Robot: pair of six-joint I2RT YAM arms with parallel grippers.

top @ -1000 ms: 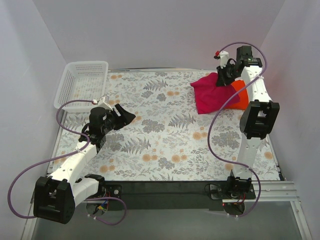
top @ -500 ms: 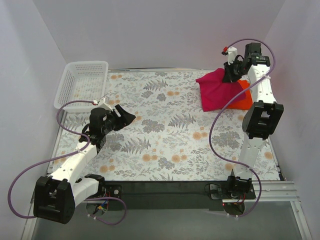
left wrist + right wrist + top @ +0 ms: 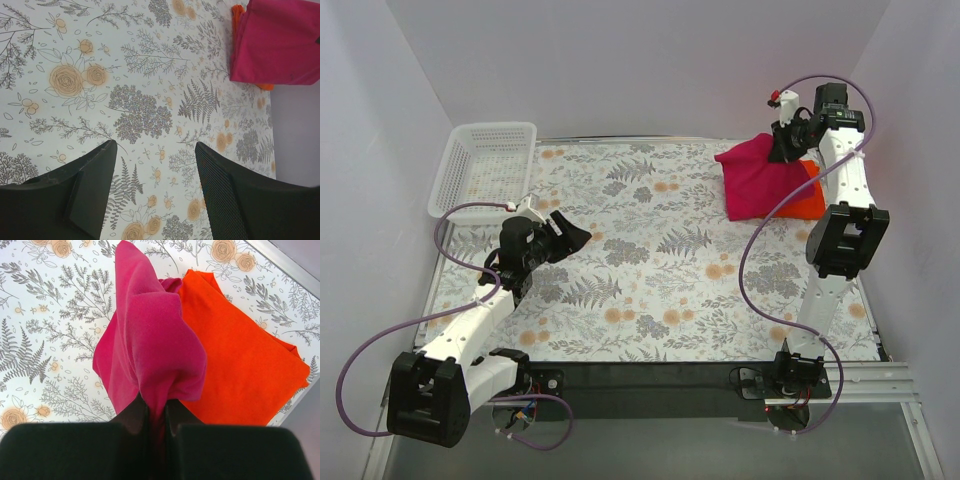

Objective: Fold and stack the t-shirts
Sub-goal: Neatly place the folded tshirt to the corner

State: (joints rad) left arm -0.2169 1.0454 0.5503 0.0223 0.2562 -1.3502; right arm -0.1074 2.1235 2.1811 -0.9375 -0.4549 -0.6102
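Floral-printed table covering [image 3: 650, 290] is seen beneath the left gripper [image 3: 572, 228], which is held part-open over the near-left area with nothing between its fingers. Farther back on the right, the magenta-pink t-shirt [image 3: 758, 180] is pinched at one edge by the right gripper [image 3: 787, 148]. Its jaws are closed tight on the raised cloth, so the fabric hangs in a bunched drape. The lower part lies over the left portion of the orange-red t-shirt [image 3: 808, 202], which is laid folded flat near the far-right corner. The stacking step is judged to be in hand. A squarer placement over the orange shirt is called for next, then release. At the far left a white lattice basket [image 3: 492, 128] is set.
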